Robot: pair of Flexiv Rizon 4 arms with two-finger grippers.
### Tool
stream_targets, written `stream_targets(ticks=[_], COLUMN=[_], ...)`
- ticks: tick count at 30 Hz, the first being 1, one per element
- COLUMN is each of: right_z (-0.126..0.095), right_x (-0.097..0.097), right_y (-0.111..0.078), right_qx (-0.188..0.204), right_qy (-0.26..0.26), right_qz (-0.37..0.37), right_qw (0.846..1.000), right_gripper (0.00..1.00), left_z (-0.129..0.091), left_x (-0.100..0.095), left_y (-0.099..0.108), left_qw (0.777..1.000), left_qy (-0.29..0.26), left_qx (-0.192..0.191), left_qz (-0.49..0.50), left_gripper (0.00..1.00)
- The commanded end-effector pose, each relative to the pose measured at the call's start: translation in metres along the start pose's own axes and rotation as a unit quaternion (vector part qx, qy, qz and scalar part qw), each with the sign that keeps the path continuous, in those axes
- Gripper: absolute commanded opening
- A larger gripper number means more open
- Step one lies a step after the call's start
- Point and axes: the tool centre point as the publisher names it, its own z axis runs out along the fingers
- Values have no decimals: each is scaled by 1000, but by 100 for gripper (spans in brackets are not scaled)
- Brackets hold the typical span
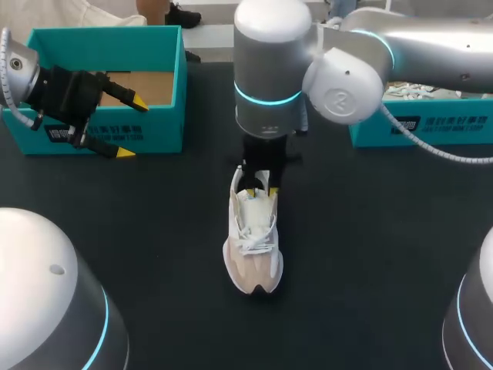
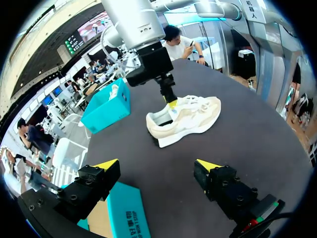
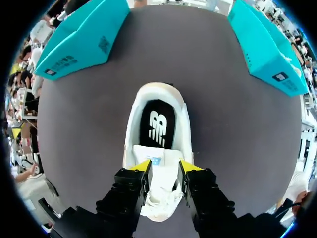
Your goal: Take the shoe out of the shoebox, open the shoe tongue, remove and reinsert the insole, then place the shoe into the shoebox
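A white and beige shoe (image 1: pixel 254 247) stands on the black table at the middle, heel pointing away from me. My right gripper (image 1: pixel 262 191) hangs over its opening, and its yellow tips straddle the white tongue (image 3: pixel 161 173). The fingers stand a little apart, open, with the tongue lying between and under them. The black insole (image 3: pixel 157 126) shows inside the shoe, ahead of my right gripper (image 3: pixel 165 166). My left gripper (image 1: pixel 132 128) is wide open and holds nothing, at the front of the teal shoebox (image 1: pixel 108 38) at far left. The left wrist view has the shoe (image 2: pixel 190 119) well ahead of my left gripper (image 2: pixel 157 165).
A second teal box (image 1: pixel 416 127) stands at the far right behind my right arm, with something white inside it. Bare black tabletop (image 1: pixel 370 254) lies around the shoe on both sides and in front.
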Motion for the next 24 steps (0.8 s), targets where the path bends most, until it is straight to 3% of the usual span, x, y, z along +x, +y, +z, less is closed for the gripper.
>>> stream_targets(ticks=[1, 4, 5, 7, 20, 22, 24], right_z=[-35, -48, -55, -61, -61, -60, -53], right_x=[-12, -12, -8, -7, -7, 6, 1], right_y=[7, 23, 29, 34, 34, 39, 43], right_qx=[-43, -68, -78, -96, -96, -38, -8], right_qy=[4, -8, -24, -39, -39, -56, -62], right_qz=[-149, -243, -264, -270, -270, -374, -416], right_qw=[988, 968, 961, 957, 957, 925, 907], right_gripper=[38, 46, 57, 100, 100, 100, 100], left_z=[-1, -1, -1, -1, -1, -1, -1], left_x=[1, 1, 1, 1, 1, 1, 1], left_y=[0, 0, 0, 0, 0, 0, 0], left_qw=[1000, 1000, 1000, 1000, 1000, 1000, 1000], left_qy=[1, 1, 1, 1, 1, 1, 1], left_qx=[-1, -1, -1, -1, -1, -1, -1], left_qz=[0, 0, 0, 0, 0, 0, 0], left_gripper=[100, 100, 100, 100, 100, 100, 100])
